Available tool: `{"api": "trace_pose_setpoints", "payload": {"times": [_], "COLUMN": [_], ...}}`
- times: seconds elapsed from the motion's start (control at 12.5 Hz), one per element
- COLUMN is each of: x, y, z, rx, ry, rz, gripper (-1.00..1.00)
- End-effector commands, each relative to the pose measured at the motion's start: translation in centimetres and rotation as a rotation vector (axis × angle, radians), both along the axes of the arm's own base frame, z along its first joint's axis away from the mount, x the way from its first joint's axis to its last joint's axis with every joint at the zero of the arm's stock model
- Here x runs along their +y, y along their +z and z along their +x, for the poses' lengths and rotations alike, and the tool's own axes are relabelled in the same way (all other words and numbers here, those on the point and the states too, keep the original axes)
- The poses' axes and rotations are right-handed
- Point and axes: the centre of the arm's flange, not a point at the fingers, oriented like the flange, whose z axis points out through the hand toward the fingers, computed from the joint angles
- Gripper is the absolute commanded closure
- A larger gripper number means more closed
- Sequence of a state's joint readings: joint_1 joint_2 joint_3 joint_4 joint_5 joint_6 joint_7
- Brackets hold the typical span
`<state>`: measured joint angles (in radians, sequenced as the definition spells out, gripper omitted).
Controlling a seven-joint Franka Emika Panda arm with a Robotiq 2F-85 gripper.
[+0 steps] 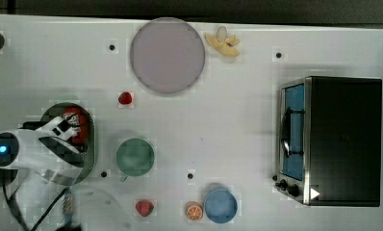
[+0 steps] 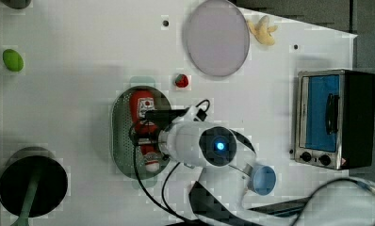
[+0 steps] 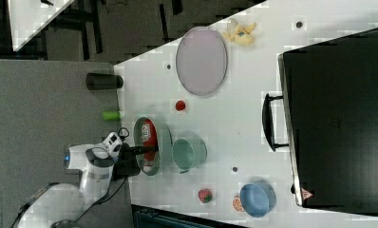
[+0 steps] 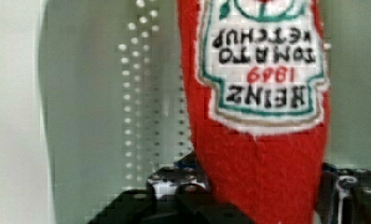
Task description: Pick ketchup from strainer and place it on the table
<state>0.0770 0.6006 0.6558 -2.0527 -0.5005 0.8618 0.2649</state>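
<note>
Left view: the gripper point(image 2: 150, 134) reaches into the pale green strainer point(image 2: 122, 141) on the white table point(image 2: 72, 94) — the ketchup bottle point(image 2: 145, 110) lies along the basket. Wrist view: both fingers point(image 4: 174, 184) press the red ketchup's flanks, jaws partly closed around it — perforated strainer floor point(image 4: 132, 93) behind.

The white Franka arm reaches over the pale green oval perforated plastic strainer point(image 2: 122, 141), its wrist directly above the basket. Its black gripper point(image 4: 258, 198) points down into the strainer, one finger point(image 4: 174, 186) on each side of the soft red ketchup bottle with its white label point(image 4: 260, 116), jaws closed against the bottle's upper body.
</note>
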Motion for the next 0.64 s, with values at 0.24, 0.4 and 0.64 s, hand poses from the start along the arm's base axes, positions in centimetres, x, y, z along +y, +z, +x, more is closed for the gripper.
{"api": "trace_pose_setpoints", "payload": {"times": [0.24,0.4,0.64], "x": [1.6,0.0,-5.1], "y": [15.3,18.1,20.3], "z": [1.3,2.0,5.4], "rx": [-0.089,-0.088,-0.094], "ry": [-0.188,-0.192,-0.17], "rz": [0.091,0.037,-0.028], "gripper": [-0.21,-0.21,-0.21]}}
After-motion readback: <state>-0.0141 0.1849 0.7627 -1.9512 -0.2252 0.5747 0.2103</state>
